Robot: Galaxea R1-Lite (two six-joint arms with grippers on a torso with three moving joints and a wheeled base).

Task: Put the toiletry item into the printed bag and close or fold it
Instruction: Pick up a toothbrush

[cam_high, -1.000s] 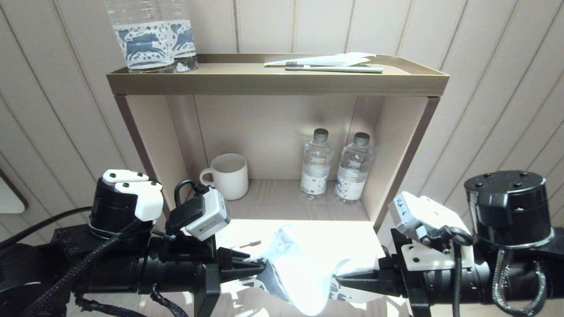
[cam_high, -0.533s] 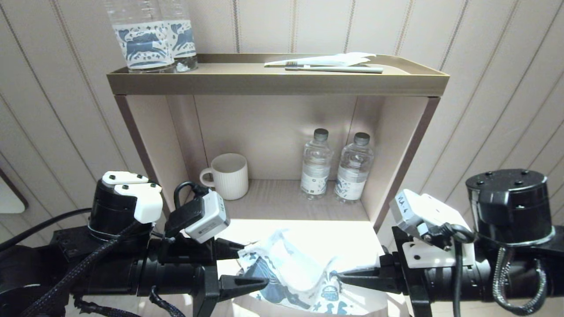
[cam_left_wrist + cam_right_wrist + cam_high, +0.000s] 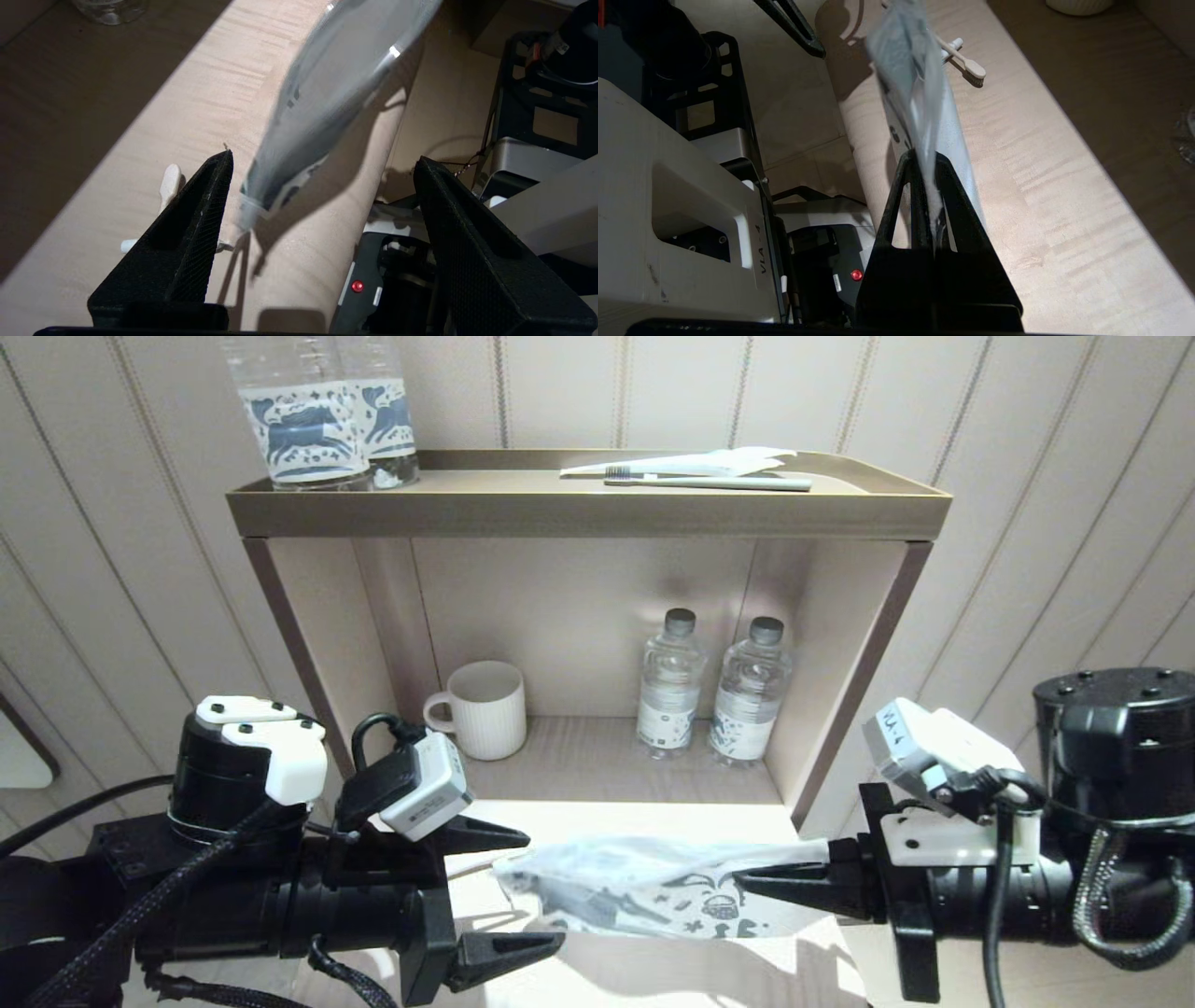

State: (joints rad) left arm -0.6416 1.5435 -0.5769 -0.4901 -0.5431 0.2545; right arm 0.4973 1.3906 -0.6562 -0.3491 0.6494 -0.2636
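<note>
You had the printed bag (image 3: 644,887) strung out nearly level above the worktop (image 3: 672,980), pinched at one end only. The right hand (image 3: 747,885) was clamped tight on that end, its fingers (image 3: 920,205) pressed together with the film sandwiched between them. The left hand (image 3: 523,891) stood with its fingers (image 3: 196,224) spread wide apart and gripping nothing; the bag's free end hung in the gap between them, touching neither.

Judging by how it stood out along its length, this pouch is thin film — very light, but stiff enough to stay nearly level from one grip, and probably slick against hard fingertips. It may still bend toward whichever side you leave unsupported, so one grip may not keep the mouth presented. You would do best to take it by the edges near the opening, where the zip strip (if that is the firmer band at the free end; I could not tell for sure) gives something to bite on. Pinching mid-panel would likely just crumple it.

A toothbrush (image 3: 966,63) lay on the worktop just beyond the bag, on the side toward the open shelf (image 3: 597,775) — it looked rigid and slim, easy to slide in lengthwise once the mouth is held open.
</note>
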